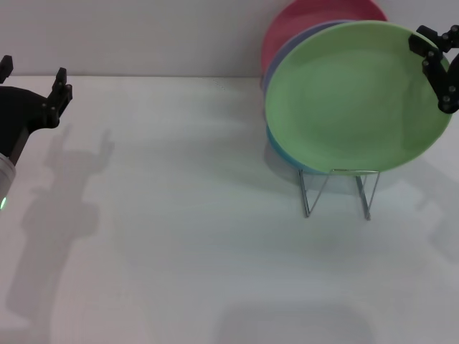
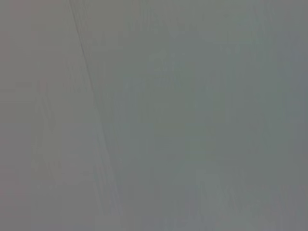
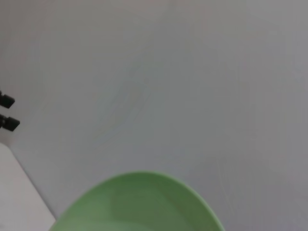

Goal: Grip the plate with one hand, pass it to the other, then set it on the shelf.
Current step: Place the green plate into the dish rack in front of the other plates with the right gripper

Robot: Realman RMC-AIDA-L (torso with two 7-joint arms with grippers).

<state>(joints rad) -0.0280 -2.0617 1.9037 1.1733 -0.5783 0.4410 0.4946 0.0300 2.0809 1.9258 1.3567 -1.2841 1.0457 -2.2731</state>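
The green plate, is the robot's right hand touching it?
Touching. In the head view the right hand overlaps the upper right rim of the green plate, its black fingers lying across the edge.

Lighting's soft and even, pretty bright on the white table (image 1: 179, 236). Blurry grey shadows of the left gripper (image 1: 32, 89) fall toward the camera. Left wrist view is just featureless grey blur; no glare anywhere.
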